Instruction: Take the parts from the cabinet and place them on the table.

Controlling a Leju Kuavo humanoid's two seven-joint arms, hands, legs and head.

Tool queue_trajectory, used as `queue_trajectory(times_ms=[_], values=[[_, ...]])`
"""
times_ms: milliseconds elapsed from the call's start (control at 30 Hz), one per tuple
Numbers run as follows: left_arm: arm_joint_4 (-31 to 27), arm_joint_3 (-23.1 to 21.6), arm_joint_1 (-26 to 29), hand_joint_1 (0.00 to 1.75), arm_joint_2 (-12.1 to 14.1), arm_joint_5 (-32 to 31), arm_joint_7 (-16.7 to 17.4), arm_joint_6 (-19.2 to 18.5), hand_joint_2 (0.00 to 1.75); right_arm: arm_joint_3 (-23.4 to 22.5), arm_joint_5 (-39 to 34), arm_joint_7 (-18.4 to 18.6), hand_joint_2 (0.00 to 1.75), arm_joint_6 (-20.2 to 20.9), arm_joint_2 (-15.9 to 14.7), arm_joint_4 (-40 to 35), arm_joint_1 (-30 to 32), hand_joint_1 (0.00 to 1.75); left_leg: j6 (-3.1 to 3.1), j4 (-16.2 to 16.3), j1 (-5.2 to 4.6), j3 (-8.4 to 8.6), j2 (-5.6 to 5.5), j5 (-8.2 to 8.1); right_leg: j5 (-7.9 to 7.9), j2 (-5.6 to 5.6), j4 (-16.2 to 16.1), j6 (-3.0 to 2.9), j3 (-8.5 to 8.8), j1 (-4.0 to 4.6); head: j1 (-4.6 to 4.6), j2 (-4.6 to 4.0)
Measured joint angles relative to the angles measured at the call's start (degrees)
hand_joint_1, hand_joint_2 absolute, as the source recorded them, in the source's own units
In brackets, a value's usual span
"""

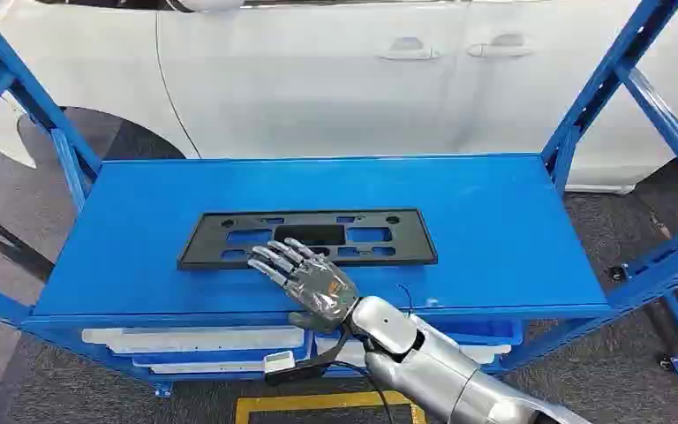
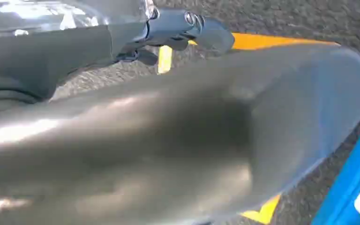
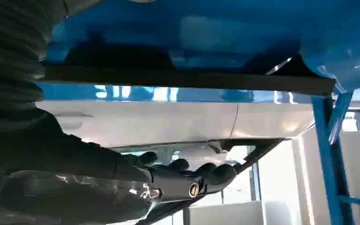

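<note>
- Nearest us, our right hand (image 1: 307,278) hovers over the front edge of the blue shelf (image 1: 512,230), fingers spread and holding nothing.
- Just beyond its fingertips lies the black plate frame (image 1: 380,237), mid-shelf.
- We judge the reach underway; next, close on the frame's near edge.
- Left hand's fingers: we cannot tell.

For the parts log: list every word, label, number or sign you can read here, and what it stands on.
None can be read.
Black plate on the blue shelf: no lettering shows.
White car behind: no badge or text shows.
Yellow floor marking: plain lines, no writing.
</note>
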Motion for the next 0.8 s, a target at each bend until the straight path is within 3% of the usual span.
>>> queue_trajectory(times_ms=[33,67,133,167,200,233,300,333,367,467,533,567,633,667,700,733,800], values=[[0.0,0.0,-0.1,0.00,0.0,0.0,0.0,0.0,0.00,0.3,-0.1,0.0,1.75,0.1,0.0,0.0,-0.4,0.00,0.22,-0.2,0.02,0.27,-0.01,0.00,-0.96,-0.10,1.7,0.24,-0.56,-0.10,0.20,-0.02],[0.0,0.0,-0.1,0.00,0.0,-0.1,0.0,0.0,0.00,0.8,-0.3,0.2,1.75,0.3,0.1,0.1,-0.8,0.00,0.54,-0.2,0.01,0.31,0.07,-0.11,-2.89,-0.10,5.3,0.37,-2.41,-0.22,0.42,0.00],[0.0,0.0,-0.3,0.00,0.0,-0.2,0.0,0.0,0.00,1.6,-0.5,0.9,1.75,0.2,0.1,0.5,-0.9,0.00,0.88,-0.2,-0.12,0.39,0.08,-0.35,-6.80,-0.10,15.3,0.66,-7.95,-0.36,0.39,-0.02],[0.0,0.0,-0.3,0.00,0.0,-0.2,0.0,0.0,0.00,1.9,-0.6,1.1,1.75,0.1,0.1,0.7,-0.8,0.00,0.87,-0.1,-0.14,0.40,0.05,-0.45,-7.26,-0.10,18.4,0.71,-9.89,-0.36,0.39,-0.02],[0.0,0.0,-0.2,0.00,0.0,-0.4,0.1,0.0,0.00,2.3,-0.6,1.5,1.75,-0.3,0.1,1.0,-0.8,0.00,0.87,0.0,-0.14,0.52,0.00,-0.61,-6.35,-0.10,18.8,0.71,-10.75,-0.36,0.39,-0.02],[0.0,0.0,-0.2,0.00,0.0,-0.5,0.1,0.1,0.00,2.5,-0.6,1.7,1.75,-0.6,0.2,1.2,-0.9,0.00,0.76,0.1,-0.14,0.74,-0.06,-0.82,-3.99,-0.10,16.3,0.60,-10.00,-0.35,0.39,-0.02],[0.0,-0.1,-0.2,0.00,-0.1,-0.7,0.1,0.1,0.00,2.8,-0.6,2.3,1.75,-1.6,0.5,1.7,-1.3,0.00,0.50,0.2,-0.14,1.44,-0.15,-1.34,2.26,-0.12,5.6,0.07,-5.40,-0.30,0.42,-0.02],[0.0,-0.1,-0.2,0.00,-0.1,-0.8,0.1,0.0,0.00,2.9,-0.7,2.6,1.75,-2.1,0.8,2.1,-1.6,0.00,0.31,0.3,-0.15,1.59,-0.14,-1.59,3.43,-0.19,1.2,-0.35,-3.68,-0.18,0.44,-0.02],[0.0,-0.1,-0.4,0.00,-0.1,-0.9,0.1,0.0,0.00,3.0,-0.8,2.8,1.75,-2.5,1.2,2.5,-2.0,0.00,-0.08,0.7,-0.58,1.44,-0.14,-1.85,2.96,-0.21,0.4,-0.46,-3.25,0.16,0.33,-0.02],[0.0,-0.2,-0.5,0.00,-0.1,-1.1,0.1,0.1,0.00,3.1,-0.9,3.7,1.75,-3.0,2.3,3.8,-2.6,0.00,-1.04,0.1,-0.30,1.65,-0.05,-1.82,2.92,0.04,0.6,-1.27,-3.39,0.33,0.37,-0.02],[0.0,-0.3,-0.5,0.00,-0.1,-1.4,0.1,0.1,0.00,3.0,-0.6,4.7,1.75,-3.5,3.6,5.1,-3.2,0.00,-1.69,1.2,-0.28,1.55,-0.01,-2.80,3.28,-0.01,-0.4,-1.86,-2.69,-0.28,0.28,-0.02],[0.0,-0.5,-0.6,0.00,-0.1,-1.6,0.1,0.1,0.00,3.0,-0.4,5.1,1.75,-3.7,4.3,5.9,-3.6,0.00,-1.95,4.1,-0.25,0.30,0.01,-4.66,3.25,-0.06,-0.4,-2.14,-2.57,-0.35,-0.09,-0.02],[0.0,-0.7,-0.6,0.00,-0.1,-1.9,0.1,0.0,0.00,3.0,0.7,6.4,1.75,-4.4,5.5,7.8,-4.0,0.00,-2.47,13.9,0.06,-4.54,0.03,-9.07,3.13,-0.13,-0.4,-2.30,-2.55,-0.24,-0.04,-0.02],[0.0,-0.8,-0.5,0.00,-0.1,-2.0,0.2,0.0,0.00,3.0,1.5,7.3,1.75,-4.9,5.9,9.1,-4.1,0.00,-2.61,17.8,0.07,-6.66,0.03,-10.17,3.07,-0.18,-0.4,-2.37,-2.56,-0.20,-0.06,-0.02],[0.0,-1.0,-0.4,0.00,-0.1,-2.1,0.2,0.0,0.00,3.0,2.2,7.9,1.75,-5.3,6.4,10.5,-4.2,0.00,-2.71,19.0,0.08,-7.50,0.03,-9.77,3.02,-0.17,-0.3,-2.36,-2.52,-0.19,-0.04,-0.02],[0.0,-1.1,-0.4,0.00,-0.1,-2.1,0.2,0.0,0.00,2.9,2.7,8.4,1.75,-5.7,6.9,11.7,-4.3,0.00,-2.70,17.0,0.08,-6.84,0.04,-7.90,2.93,-0.13,-0.3,-2.32,-2.40,-0.19,-0.06,-0.02],[0.0,-1.3,-0.5,0.00,0.0,-2.2,0.2,0.0,0.00,2.7,3.2,8.6,1.75,-6.2,7.8,13.5,-4.6,0.00,-2.39,6.9,0.08,-2.15,0.06,-2.28,2.66,-0.02,-0.2,-2.08,-1.94,-0.22,-0.06,-0.02]])
